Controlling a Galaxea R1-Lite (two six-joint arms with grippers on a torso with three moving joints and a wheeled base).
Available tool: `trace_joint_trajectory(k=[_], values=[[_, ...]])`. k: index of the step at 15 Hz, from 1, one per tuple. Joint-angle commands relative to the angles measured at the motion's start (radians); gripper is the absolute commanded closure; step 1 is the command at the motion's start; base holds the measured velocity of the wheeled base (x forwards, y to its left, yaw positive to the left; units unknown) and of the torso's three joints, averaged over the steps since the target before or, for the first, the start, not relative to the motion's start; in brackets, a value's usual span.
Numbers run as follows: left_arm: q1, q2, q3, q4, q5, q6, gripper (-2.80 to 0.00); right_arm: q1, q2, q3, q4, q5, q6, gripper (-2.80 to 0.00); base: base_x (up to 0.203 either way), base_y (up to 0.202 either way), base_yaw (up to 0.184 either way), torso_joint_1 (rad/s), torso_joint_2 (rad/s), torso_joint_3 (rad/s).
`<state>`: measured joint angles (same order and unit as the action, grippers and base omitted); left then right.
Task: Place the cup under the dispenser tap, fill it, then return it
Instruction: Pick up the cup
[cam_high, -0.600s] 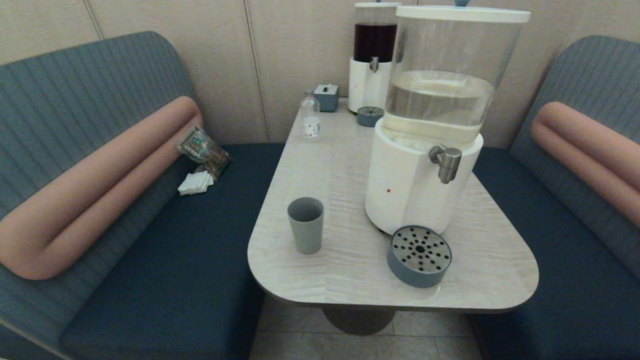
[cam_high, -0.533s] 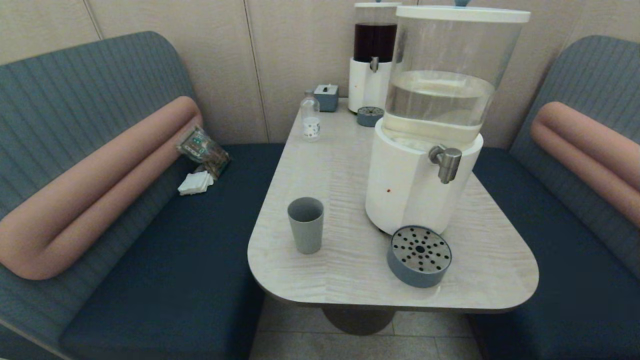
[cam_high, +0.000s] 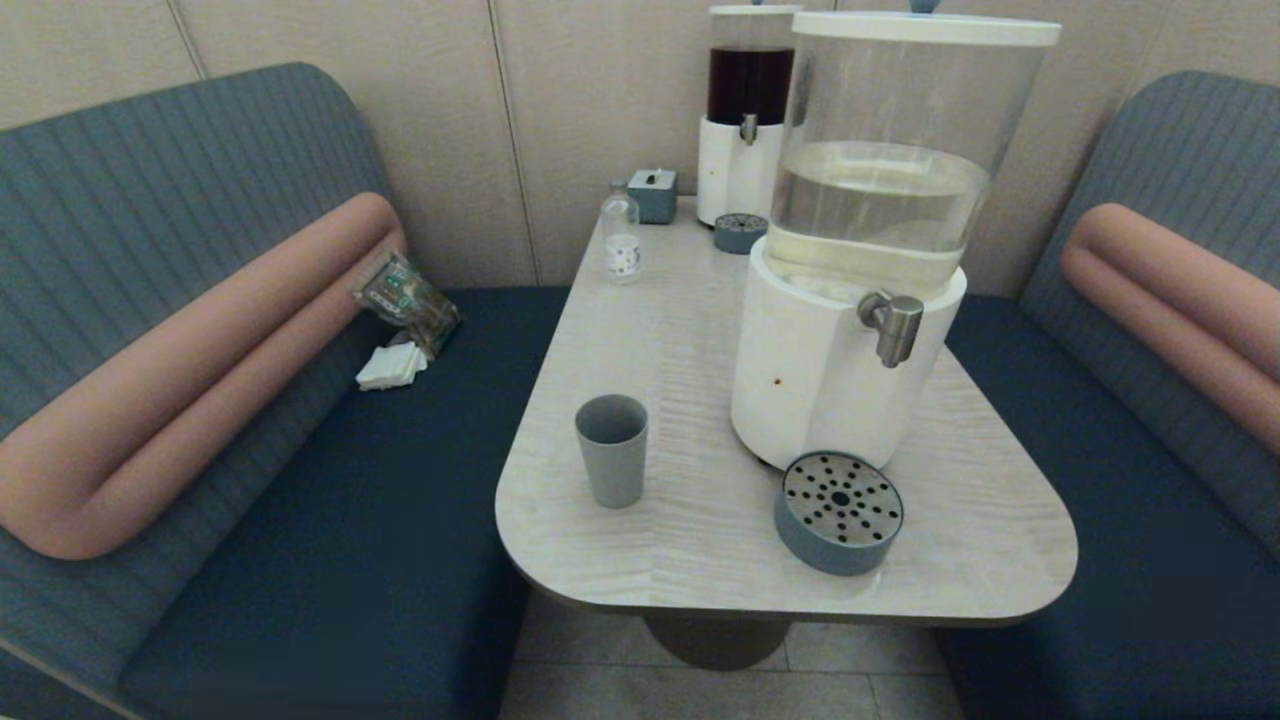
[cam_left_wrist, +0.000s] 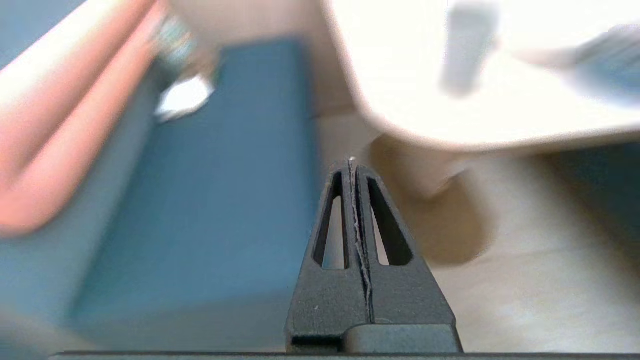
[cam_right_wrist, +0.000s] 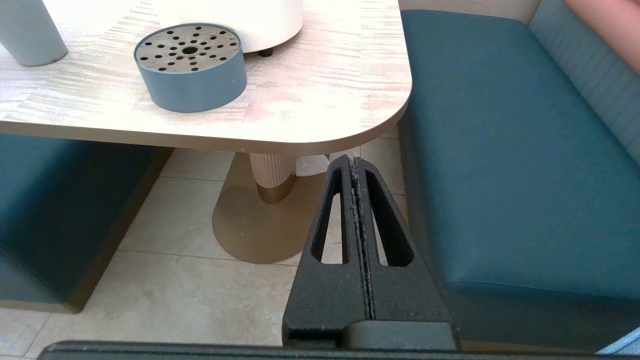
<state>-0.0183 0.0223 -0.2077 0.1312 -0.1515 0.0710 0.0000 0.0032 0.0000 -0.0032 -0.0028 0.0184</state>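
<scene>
Both grippers hang below the table edge, out of the head view: the left gripper (cam_left_wrist: 354, 165) and the right gripper (cam_right_wrist: 354, 161) each have their fingers pressed together on nothing. The cup (cam_high: 611, 449) stands upright, left of centre in the head view, well apart from the perforated drip tray (cam_high: 838, 510) under the dispenser tap (cam_high: 893, 322). Nothing has begun; the first reach is in hand. Next, the left gripper should probably rise, spread, and close around the cup.

left wrist view blurs the cup (cam_left_wrist: 467, 47) and table (cam_left_wrist: 400, 75).
</scene>
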Motion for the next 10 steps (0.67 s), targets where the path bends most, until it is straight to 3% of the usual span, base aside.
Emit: trace_joint_trajectory(k=[1,2,4,7,8,9,10], values=[[-0.001,0.136,-0.142,0.037,-0.139,-0.085,0.00,0.000,0.001,0.000,0.000,0.000,0.003,0.00,0.000,0.000,0.000,0.000,0.00,0.000],[-0.002,0.218,-0.164,0.013,-0.187,-0.135,0.00,0.000,0.001,0.000,0.000,0.000,0.005,0.00,0.000,0.000,0.000,0.000,0.00,0.000],[-0.004,0.400,-0.183,-0.142,-0.239,-0.231,0.00,0.000,0.001,0.002,0.000,0.000,0.005,0.00,0.000,0.000,0.000,0.000,0.00,0.000],[-0.005,0.687,-0.168,-0.488,-0.278,-0.329,0.00,0.000,0.001,0.002,0.000,0.000,0.005,0.00,0.000,0.000,0.000,0.000,0.00,0.000],[-0.005,0.758,-0.148,-0.624,-0.323,-0.348,0.00,0.000,0.001,0.002,0.000,0.000,0.005,0.00,0.000,0.000,0.000,0.000,0.00,0.000],[-0.006,0.795,-0.121,-0.717,-0.427,-0.358,0.00,0.000,0.001,0.002,0.000,0.000,0.006,0.00,0.000,0.000,0.000,0.000,0.00,0.000],[-0.006,0.801,-0.088,-0.739,-0.546,-0.359,0.00,0.000,0.001,0.002,0.000,0.000,0.005,0.00,0.000,0.000,0.000,0.000,0.00,0.000]])
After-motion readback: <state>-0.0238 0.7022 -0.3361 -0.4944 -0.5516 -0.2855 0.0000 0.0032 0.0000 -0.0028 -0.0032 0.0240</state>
